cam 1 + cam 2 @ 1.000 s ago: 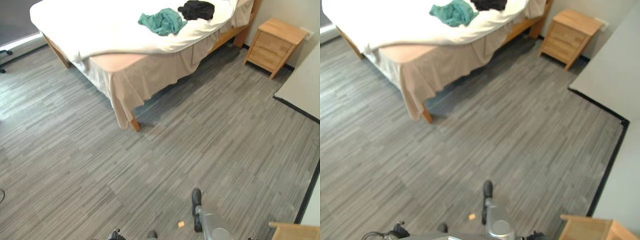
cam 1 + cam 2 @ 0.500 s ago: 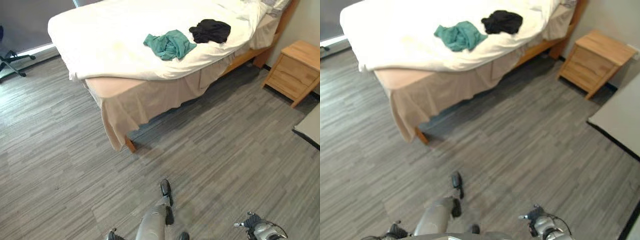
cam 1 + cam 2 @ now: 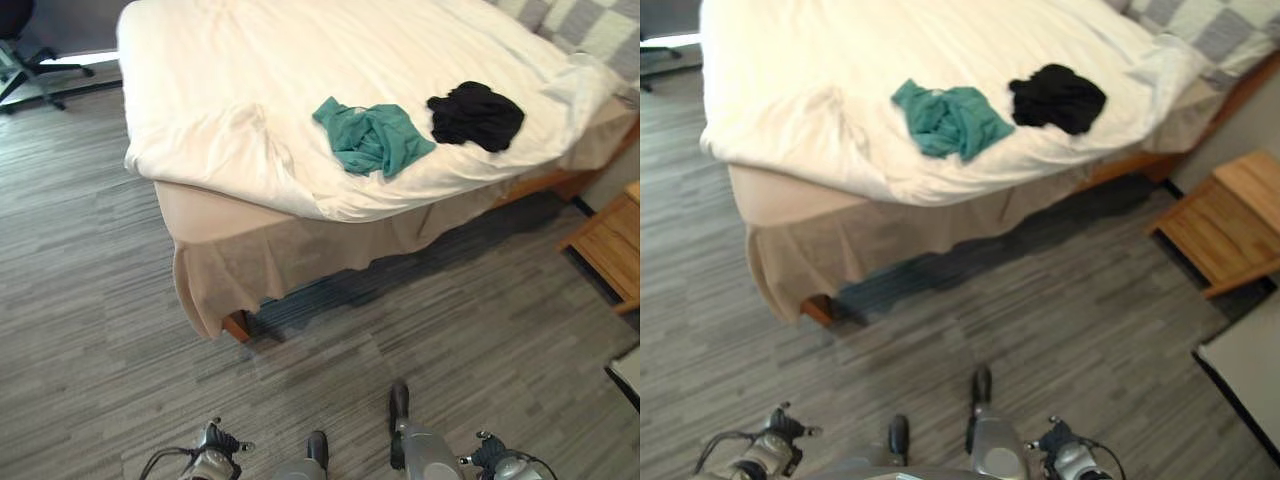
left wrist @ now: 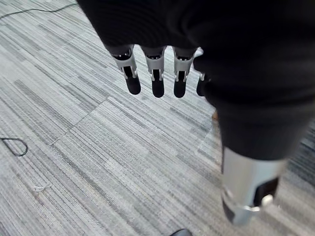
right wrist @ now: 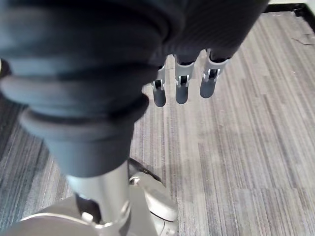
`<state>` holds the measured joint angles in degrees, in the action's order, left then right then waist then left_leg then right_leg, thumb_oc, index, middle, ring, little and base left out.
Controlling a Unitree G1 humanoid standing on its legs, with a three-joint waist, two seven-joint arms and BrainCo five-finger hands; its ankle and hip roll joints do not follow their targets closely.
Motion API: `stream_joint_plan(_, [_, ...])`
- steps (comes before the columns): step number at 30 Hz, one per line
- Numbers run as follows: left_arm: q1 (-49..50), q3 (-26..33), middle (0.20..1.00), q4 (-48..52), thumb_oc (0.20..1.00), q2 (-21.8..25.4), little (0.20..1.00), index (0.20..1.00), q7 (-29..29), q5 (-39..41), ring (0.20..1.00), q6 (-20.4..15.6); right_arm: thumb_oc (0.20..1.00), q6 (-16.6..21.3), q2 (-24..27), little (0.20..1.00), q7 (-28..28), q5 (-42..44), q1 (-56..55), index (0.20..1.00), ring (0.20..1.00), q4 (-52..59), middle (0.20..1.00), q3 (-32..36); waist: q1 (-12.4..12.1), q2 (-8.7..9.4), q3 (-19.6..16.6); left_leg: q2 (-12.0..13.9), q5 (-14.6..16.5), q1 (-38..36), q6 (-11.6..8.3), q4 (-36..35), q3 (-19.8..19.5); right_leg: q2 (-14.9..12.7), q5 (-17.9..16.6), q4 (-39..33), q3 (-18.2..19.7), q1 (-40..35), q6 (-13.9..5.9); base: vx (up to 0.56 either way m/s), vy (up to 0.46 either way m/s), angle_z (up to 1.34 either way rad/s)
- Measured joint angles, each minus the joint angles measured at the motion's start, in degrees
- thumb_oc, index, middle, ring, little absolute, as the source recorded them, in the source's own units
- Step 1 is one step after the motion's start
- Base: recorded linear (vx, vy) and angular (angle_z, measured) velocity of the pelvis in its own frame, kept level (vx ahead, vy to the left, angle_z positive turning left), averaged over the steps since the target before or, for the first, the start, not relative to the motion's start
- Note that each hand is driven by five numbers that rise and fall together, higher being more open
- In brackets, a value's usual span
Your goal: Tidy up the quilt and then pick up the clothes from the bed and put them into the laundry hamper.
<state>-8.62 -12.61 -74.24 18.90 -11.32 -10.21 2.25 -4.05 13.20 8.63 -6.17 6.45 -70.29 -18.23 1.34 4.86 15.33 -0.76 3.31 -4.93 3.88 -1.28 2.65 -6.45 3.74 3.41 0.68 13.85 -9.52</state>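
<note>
Left eye view has the white quilt spread over the bed, with a teal garment and a black garment lying near each other on it. Both hands hang over the grey floor, left hand and right hand with fingers straight, empty.

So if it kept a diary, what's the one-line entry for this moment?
phase: facing bed | quilt: rumpled at corner | teal garment, black garment: on quilt | left hand: open, empty | right hand: open, empty
</note>
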Motion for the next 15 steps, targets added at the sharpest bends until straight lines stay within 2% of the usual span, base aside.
stream_joint_plan(1, [0.43, -0.44, 1.0, 0.54, 1.0, -0.03, 1.0, 1.0, -0.06, 0.01, 1.0, -0.14, 1.0, -0.17, 0.01, 1.0, -0.05, 0.0, 0.01, 1.0, 1.0, -0.26, 1.0, 0.04, -0.17, 0.42, 0.1, 0.22, 1.47, -0.22, -1.06, 1.92, -0.63, 0.11, -2.49, 2.92, 0.75, 1.14, 0.68, 0.12, -0.139, 0.86])
stream_joint_plan(2, [0.78, -0.91, 1.0, 1.24, 1.0, -0.35, 1.0, 1.0, -0.08, 0.08, 1.0, -0.3, 1.0, 0.11, 0.08, 1.0, 0.09, -0.01, 0.42, 1.0, 1.0, -0.32, 1.0, 0.37, 0.06, 0.26, 0.47, 0.79, 2.59, 0.68, -3.1, 5.89, -1.07, 0.33, -5.47, 4.6, 0.06, 0.79, 1.12, 0.13, -0.124, 0.85])
stream_joint_plan(3, [0.61, -1.63, 1.0, 1.41, 1.0, -1.02, 1.0, 1.0, -0.04, 0.54, 1.0, -0.53, 1.0, 0.51, 0.06, 1.0, 0.41, -0.06, 0.91, 1.0, 1.0, -0.41, 1.0, 1.07, 0.74, 0.43, 1.11, 1.32, 3.95, 5.38, -4.45, 16.61, -0.89, -0.24, -9.3, 4.98, -1.24, -0.28, 4.81, 0.13, -0.123, 1.0])
stream_joint_plan(4, [-0.21, -1.68, 1.0, 1.85, 1.0, -1.55, 1.0, 1.0, -0.06, 0.61, 1.0, -0.56, 1.0, 0.56, 0.26, 1.0, 0.4, -0.06, 1.44, 1.0, 1.0, -0.99, 1.0, 1.48, 0.72, 0.3, 1.55, 1.89, 3.77, 8.78, -4.97, 23.11, 0.04, -0.12, -9.47, 4.87, -2.7, -1.17, 7.18, 0.23, -0.01, 1.13])
stream_joint_plan(5, [-0.37, -1.43, 1.0, 2.17, 1.0, -2.33, 1.0, 1.0, -0.19, 1.14, 1.0, -0.51, 1.0, 0.34, 0.77, 1.0, 0.74, -0.04, 2.42, 1.0, 1.0, -1.46, 1.0, 1.91, 0.44, 0.15, 2.03, 4.32, 2.21, 13.23, -7.05, 30.41, 1.46, 0.29, -8.49, 3.79, -5.18, -3.1, 9.04, 0.15, 0.052, 0.76])
stream_joint_plan(6, [-0.53, -1.52, 1.0, 2.51, 1.0, -2.58, 1.0, 1.0, -0.17, 1.15, 1.0, -0.46, 1.0, 0.2, 1.03, 1.0, 1.02, -0.04, 3.55, 1.0, 1.0, -1.86, 1.0, 2.13, 0.52, 0.03, 2.29, 6.11, 2.83, 13.84, -7.72, 30.24, 3.31, 0.41, -7.81, 1.13, -6.52, -5.64, 9.4, 0.32, 0.169, 0.79])
stream_joint_plan(7, [0.05, -1.64, 1.0, 2.51, 1.0, -2.66, 1.0, 1.0, -0.17, 1.14, 1.0, -0.55, 1.0, -0.17, 1.02, 1.0, 1.22, -0.04, 3.34, 1.0, 1.0, -2.26, 1.0, 2.21, 0.37, 0.65, 2.31, 6.94, 2.98, 12.05, -8.02, 23.48, 6.66, 0.59, -9.68, -2.33, -7.67, -8.62, 10.63, 0.17, 0.115, 0.53])
stream_joint_plan(8, [-0.27, -1.74, 1.0, 3.56, 1.0, -2.77, 1.0, 1.0, -0.21, 1.14, 1.0, -0.56, 1.0, -0.19, 1.97, 1.0, 1.41, -0.05, 3.65, 1.0, 1.0, -2.11, 1.0, 2.34, -0.16, 1.11, 2.58, 8.11, 2.27, 11.62, -8.09, 17.68, 7.47, 0.8, -9.19, -3.4, -7.97, -10.09, 10.63, 0.17, 0.115, 0.36])
stream_joint_plan(9, [0.56, -1.24, 1.0, 4.0, 1.0, -2.8, 1.0, 1.0, -0.24, 1.14, 1.0, -0.59, 1.0, 0.0, 2.44, 1.0, 1.44, -0.07, 4.1, 1.0, 1.0, -1.97, 1.0, 2.41, -0.06, 0.95, 2.64, 8.74, 1.08, 10.34, -8.88, 11.74, 8.06, 1.54, -8.93, -6.04, -8.77, -12.28, 10.3, 0.24, 0.248, 0.17])
stream_joint_plan(10, [0.85, -0.94, 1.0, 4.34, 1.0, -3.14, 1.0, 1.0, -0.29, 1.15, 1.0, -0.48, 1.0, 0.11, 3.38, 1.0, 1.66, -0.08, 4.21, 1.0, 1.0, -1.5, 1.0, 2.48, 0.34, -0.04, 2.51, 9.61, -1.94, 8.32, -9.48, 3.25, 8.17, 3.13, -9.68, -7.99, -9.53, -14.57, 10.89, 0.24, 0.249, 0.1])
stream_joint_plan(11, [0.95, -0.94, 1.0, 4.16, 1.0, -3.14, 1.0, 1.0, -0.21, 1.13, 1.0, -0.49, 1.0, 0.07, 3.86, 1.0, 1.56, -0.14, 4.71, 1.0, 1.0, -1.93, 1.0, 2.53, -0.01, -0.84, 2.65, 11.22, -3.58, 8.4, -10.86, 1.19, 8.5, 3.82, -8.2, -8.21, -10.56, -15.57, 9.05, 0.39, 0.392, 0.11])
stream_joint_plan(12, [1.02, -0.39, 1.0, 3.45, 1.0, -3.33, 1.0, 1.0, -0.26, 1.13, 1.0, -0.56, 1.0, -0.05, 4.14, 1.0, 1.55, -0.16, 4.81, 1.0, 1.0, -2.5, 1.0, 2.13, 0.25, -1.69, 2.29, 12.33, -5.21, 8.21, -11.5, -1.66, 10.26, 4.48, -7.74, -8.17, -11.4, -16.48, 9.05, 0.15, 0.143, 0.14])
stream_joint_plan(13, [0.81, -0.35, 1.0, 3.63, 1.0, -3.4, 1.0, 1.0, -0.29, 1.14, 1.0, -0.42, 1.0, -0.17, 4.44, 1.0, 1.51, -0.16, 4.21, 1.0, 1.0, -2.47, 1.0, 2.18, 0.38, -2.11, 2.16, 12.67, -6.77, 7.78, -11.13, -2.76, 10.56, 4.87, -7.67, -8.12, -11.61, -17.43, 9.35, 0.23, 0.267, 0.11])
stream_joint_plan(15, [1.63, -0.12, 1.0, 4.49, 1.0, -3.39, 1.0, 1.0, -0.23, 0.98, 1.0, -0.55, 1.0, -0.24, 4.56, 1.0, 1.36, -0.65, 3.2, 1.0, 1.0, -2.33, 1.0, 2.59, 0.22, -2.61, 1.82, 11.79, -7.99, 7.33, -10.5, -2.54, 10.47, 4.62, -6.97, -8.1, -12.12, -19.72, 8.53, 0.16, 0.262, -0.03])
